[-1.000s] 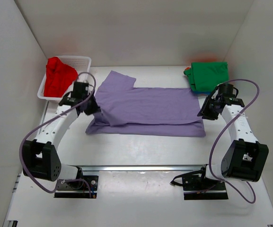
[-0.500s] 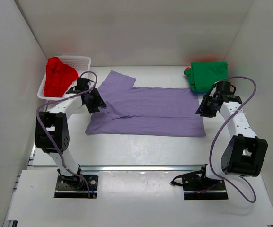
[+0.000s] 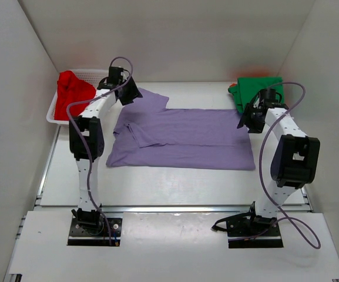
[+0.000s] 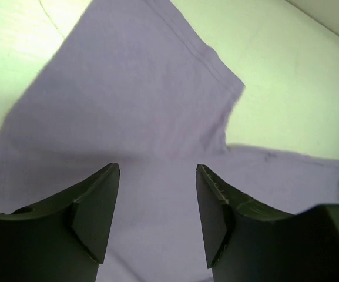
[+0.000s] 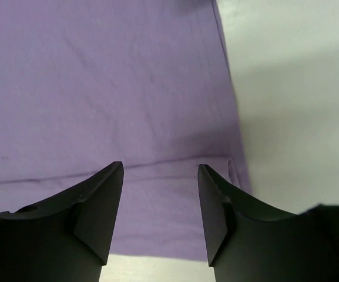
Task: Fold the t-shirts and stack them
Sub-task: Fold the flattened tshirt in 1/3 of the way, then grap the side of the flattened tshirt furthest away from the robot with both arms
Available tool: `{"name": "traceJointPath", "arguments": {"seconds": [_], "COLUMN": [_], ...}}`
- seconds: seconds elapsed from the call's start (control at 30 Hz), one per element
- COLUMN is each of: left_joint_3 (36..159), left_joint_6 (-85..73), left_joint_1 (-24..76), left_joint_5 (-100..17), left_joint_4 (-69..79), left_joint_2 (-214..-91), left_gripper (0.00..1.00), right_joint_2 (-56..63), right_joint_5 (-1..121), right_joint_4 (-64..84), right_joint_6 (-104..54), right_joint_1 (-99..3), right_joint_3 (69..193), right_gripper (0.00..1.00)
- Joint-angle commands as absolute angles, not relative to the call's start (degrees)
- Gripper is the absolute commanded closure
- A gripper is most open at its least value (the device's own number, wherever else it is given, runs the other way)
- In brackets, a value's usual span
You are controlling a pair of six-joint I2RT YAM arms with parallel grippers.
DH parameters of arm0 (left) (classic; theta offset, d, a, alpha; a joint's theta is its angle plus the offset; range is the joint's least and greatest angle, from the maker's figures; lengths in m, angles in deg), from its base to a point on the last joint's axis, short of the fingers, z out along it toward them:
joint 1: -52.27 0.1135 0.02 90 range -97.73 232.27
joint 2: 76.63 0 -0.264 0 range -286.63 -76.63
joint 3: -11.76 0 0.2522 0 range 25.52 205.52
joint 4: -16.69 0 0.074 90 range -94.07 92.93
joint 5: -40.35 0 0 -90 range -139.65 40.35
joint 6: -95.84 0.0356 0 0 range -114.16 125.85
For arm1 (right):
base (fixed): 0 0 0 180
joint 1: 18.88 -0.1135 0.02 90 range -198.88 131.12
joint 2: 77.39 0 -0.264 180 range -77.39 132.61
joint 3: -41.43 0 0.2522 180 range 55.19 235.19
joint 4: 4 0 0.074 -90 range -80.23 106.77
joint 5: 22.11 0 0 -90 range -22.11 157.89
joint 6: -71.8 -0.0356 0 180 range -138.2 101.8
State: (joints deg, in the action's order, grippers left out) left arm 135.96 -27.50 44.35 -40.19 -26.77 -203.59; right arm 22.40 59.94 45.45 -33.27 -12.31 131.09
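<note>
A lavender-purple t-shirt (image 3: 187, 138) lies flat mid-table, its near edge and left side folded over, one sleeve (image 3: 148, 98) spread at the far left. My left gripper (image 3: 129, 94) hovers open over that sleeve (image 4: 140, 88), with nothing between its fingers (image 4: 98, 205). At the shirt's right edge my right gripper (image 3: 244, 121) also stands open and empty, above the folded hem (image 5: 157, 176). A green t-shirt (image 3: 258, 93) lies folded at the far right. A red t-shirt (image 3: 72, 95) hangs out of the basket.
The white mesh basket (image 3: 100, 74) stands at the far left against the wall. White walls close in the table on three sides. A sliver of orange cloth (image 3: 254, 72) shows behind the green shirt. Both arm bases sit at the near edge.
My left gripper let go of the shirt's left side and swung back to the far sleeve. My right gripper opened and drew back slightly. The left flap now lies folded.
</note>
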Motion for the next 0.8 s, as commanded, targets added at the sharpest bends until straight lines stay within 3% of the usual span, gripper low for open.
{"name": "traceJointPath", "arguments": {"seconds": [0.0, 0.13, 0.4, 0.67, 0.77], "left_joint_3": [144.15, 149.36, 143.38, 168.83, 172.82], "left_joint_6": [-25.80, -23.26, -20.70, -17.10, -17.45], "left_joint_1": [44.28, 44.54, 44.89, 44.37, 44.45], "left_joint_5": [-44.28, -48.32, -57.38, -55.37, -54.23], "left_joint_4": [-28.28, -25.82, -19.66, -33.97, -35.74], "left_joint_2": [-209.06, -214.87, -213.82, -229.36, -232.19], "left_gripper": [0.34, 0.32, 0.22, 0.20, 0.20], "right_joint_2": [23.76, 25.00, 27.64, 29.48, 30.45], "right_joint_5": [61.38, 61.21, 61.13, 62.08, 62.43], "right_joint_4": [41.33, 38.87, 37.63, 36.93, 37.36], "right_joint_6": [-33.48, -33.49, -33.05, -33.49, -33.05], "right_joint_1": [-13.87, -14.84, -15.72, -15.63, -15.54], "right_joint_3": [134.73, 134.90, 135.78, 137.80, 138.69], "right_gripper": [0.49, 0.49, 0.51, 0.51, 0.51]}}
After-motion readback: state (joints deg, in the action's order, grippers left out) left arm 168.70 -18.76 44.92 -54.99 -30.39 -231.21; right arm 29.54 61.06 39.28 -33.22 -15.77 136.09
